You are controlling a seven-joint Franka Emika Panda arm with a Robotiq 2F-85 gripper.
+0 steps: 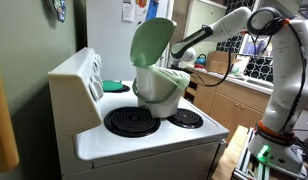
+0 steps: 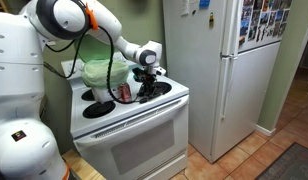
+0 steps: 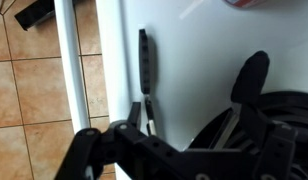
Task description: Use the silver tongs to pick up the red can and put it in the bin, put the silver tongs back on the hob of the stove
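Wrist view: gripper (image 3: 194, 135) low over the hob (image 3: 184, 60), jaws apart w/ the tongs' arms between; silver tongs (image 3: 145, 75) lie just ahead, long axis running straight away from the fingers, slim, dark-looking here; red can (image 2: 123, 92) upright on the hob beyond, beside bin (image 2: 98, 74).

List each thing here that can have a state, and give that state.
Bin: on the hob, lid up.
Can: standing on the hob, not in the bin.
Fridge: doors shut.
Gripper: low over the hob, jaws open.
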